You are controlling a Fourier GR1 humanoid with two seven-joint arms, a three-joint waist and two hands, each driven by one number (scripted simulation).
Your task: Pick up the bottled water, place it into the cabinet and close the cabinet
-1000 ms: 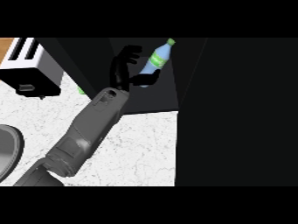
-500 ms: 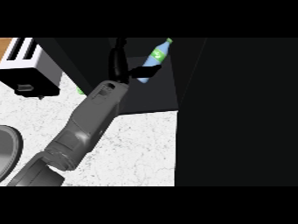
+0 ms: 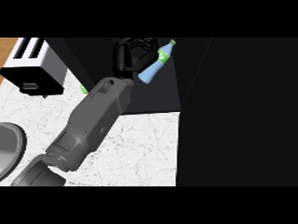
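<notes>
One clear plastic bottle (image 3: pixel 156 65), green cap, upper centre; one black robot hand (image 3: pixel 129 56) beside it, grasp indiscernible. One boxy toaster (image 3: pixel 32 65); speckled white tabletop (image 3: pixel 144 144).

A: Which arm shows?
B: One grey forearm, rising diagonally from the lower left, its black robot hand (image 3: pixel 126 56) at the top.
A: Fingers?
B: Too dark to tell
</notes>
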